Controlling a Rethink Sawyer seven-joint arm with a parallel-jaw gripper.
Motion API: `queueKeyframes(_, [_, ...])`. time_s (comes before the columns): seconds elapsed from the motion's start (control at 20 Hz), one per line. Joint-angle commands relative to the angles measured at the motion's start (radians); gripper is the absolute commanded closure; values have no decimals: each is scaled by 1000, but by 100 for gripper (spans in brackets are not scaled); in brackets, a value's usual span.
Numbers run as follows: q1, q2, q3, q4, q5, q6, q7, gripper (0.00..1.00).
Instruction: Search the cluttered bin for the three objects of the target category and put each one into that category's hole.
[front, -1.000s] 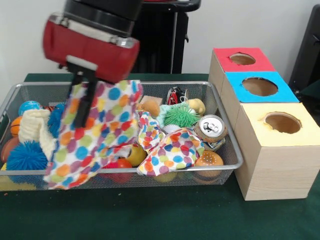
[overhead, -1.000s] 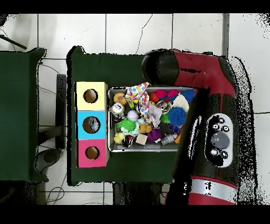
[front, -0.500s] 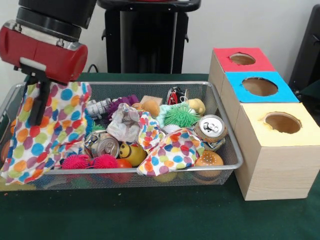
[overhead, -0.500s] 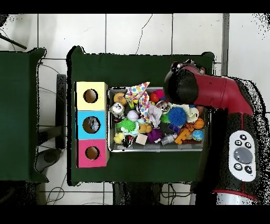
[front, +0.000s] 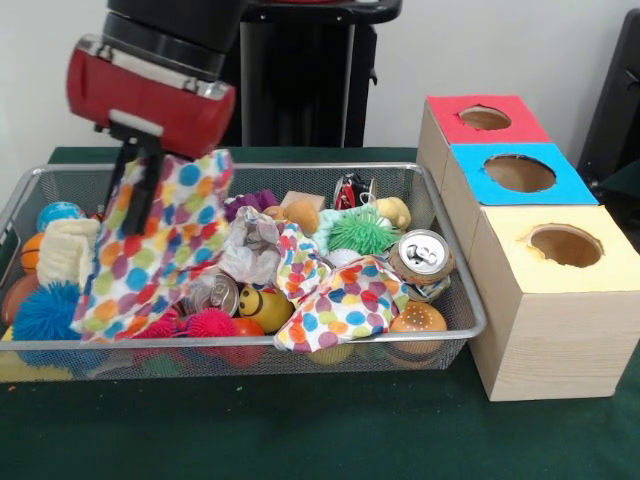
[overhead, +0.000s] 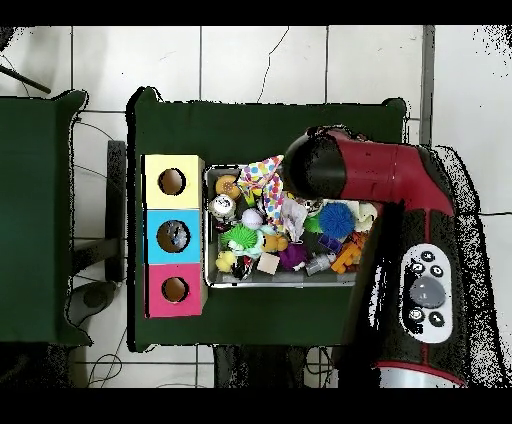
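Spotted cloth (front: 150, 255) in raised gripper (front: 138, 185) above bin (front: 440, 300)

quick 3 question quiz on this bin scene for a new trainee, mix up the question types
1. True or false: the gripper is shut on the polka-dot cloth, holding it partly lifted over the wire mesh bin.
2. Multiple choice: which of the three wooden boxes stands nearest the camera in the front view? A. red-topped box B. blue-topped box C. yellow-topped box
3. Fill in: the silver drinks can with its top showing lies at the end of the bin nearest the ____ .

Key: 1. true. 2. C. 3. boxes.
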Motion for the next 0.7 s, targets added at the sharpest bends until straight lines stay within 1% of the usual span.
queueKeyframes(0.05, [24,-13,2,54,-21,213,-44,100])
queueKeyframes(0.1, [24,-19,3,58,-20,210,-35,100])
queueKeyframes(0.2, [17,-49,11,92,-10,179,-12,100])
queueKeyframes(0.35, [8,-109,10,173,43,144,79,100])
queueKeyframes(0.4, [4,-123,13,178,57,181,69,100])
queueKeyframes(0.5, [-13,-155,24,175,83,268,16,100])
queueKeyframes(0.6, [-32,-189,32,170,83,340,-74,100])
queueKeyframes(0.7, [-41,-203,33,155,75,396,-132,100])
